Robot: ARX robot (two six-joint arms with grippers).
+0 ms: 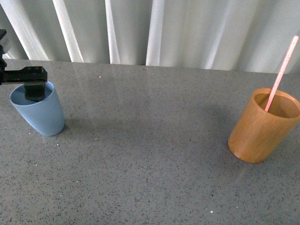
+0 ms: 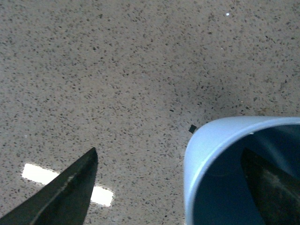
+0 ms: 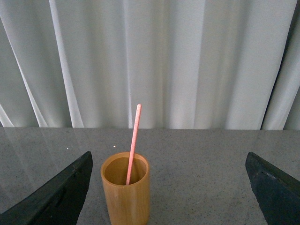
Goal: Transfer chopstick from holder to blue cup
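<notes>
Front view says it all: nothing's really done yet. The chopstick [image 1: 281,70] stands in the holder [image 1: 260,131] over on the right side of the table [image 1: 150,154], leaning against the rim with its top poking well above it. The blue cup [image 1: 42,117] sits far off on the left, upright, and from what shows of its inside, empty.

The left gripper [image 1: 33,86] is spread open and straddles the cup's rim, one finger inside and one outside, not squeezing the wall as far as I can tell. In the right wrist view the right gripper [image 3: 168,154] is spread wide too, holding nothing, facing the holder but short of it.

So my guess: grab, lift, carry across and drop-in are all left to do.
</notes>
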